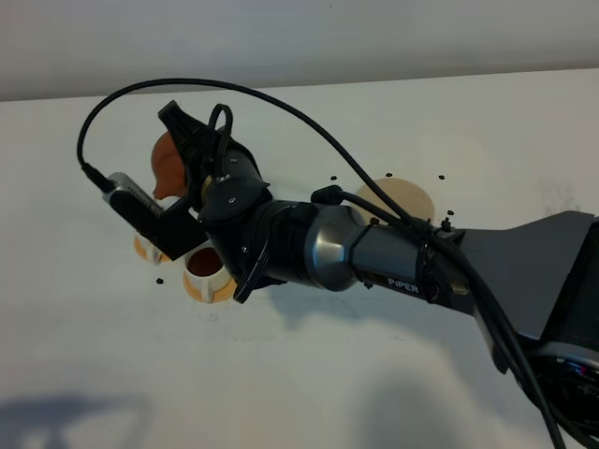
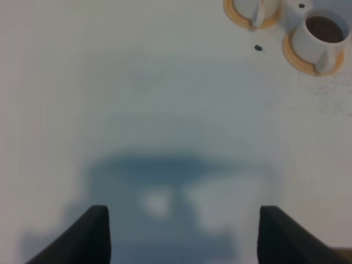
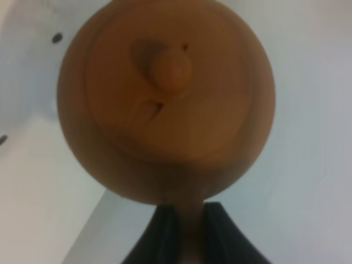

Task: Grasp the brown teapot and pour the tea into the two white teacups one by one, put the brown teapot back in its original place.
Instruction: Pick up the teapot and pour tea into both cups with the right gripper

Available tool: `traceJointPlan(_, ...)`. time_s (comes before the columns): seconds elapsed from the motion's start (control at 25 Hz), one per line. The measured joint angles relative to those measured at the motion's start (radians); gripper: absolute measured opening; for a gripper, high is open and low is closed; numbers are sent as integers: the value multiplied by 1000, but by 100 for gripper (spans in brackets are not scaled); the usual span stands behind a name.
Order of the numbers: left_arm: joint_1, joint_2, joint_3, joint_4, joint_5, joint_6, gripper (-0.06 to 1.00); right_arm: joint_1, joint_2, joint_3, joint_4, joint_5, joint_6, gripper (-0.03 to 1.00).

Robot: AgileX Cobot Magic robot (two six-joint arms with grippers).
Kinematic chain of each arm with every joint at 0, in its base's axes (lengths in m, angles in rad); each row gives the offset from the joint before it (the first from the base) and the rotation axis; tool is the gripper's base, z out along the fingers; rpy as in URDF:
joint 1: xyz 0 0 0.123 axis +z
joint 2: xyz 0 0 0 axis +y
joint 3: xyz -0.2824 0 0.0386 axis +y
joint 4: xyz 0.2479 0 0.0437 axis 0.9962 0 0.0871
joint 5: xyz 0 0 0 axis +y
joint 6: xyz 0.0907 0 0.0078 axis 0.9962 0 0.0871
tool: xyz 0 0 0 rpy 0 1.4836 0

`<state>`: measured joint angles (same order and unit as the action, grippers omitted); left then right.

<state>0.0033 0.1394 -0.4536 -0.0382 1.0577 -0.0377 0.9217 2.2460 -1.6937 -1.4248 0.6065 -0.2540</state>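
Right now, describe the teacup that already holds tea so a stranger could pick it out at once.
On the white table, look beneath the black arm holding the brown teapot. Two white teacups on orange saucers sit side by side there; take the one nearer the round cream coaster. It shows dark tea inside, while its neighbour is mostly hidden by the arm.
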Motion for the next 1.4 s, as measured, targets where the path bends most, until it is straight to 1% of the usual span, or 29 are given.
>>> traceJointPlan(1.16, 0, 0, 0, 0, 0, 0, 56, 1, 0, 0, -1, -2, -12, 12)
traceJointPlan(1.28, 0, 0, 0, 0, 0, 0, 56, 1, 0, 0, 28, -5, 4, 12)
traceJointPlan(1.4, 0, 0, 0, 0, 0, 0, 56, 1, 0, 0, 103, -5, 33, 12)
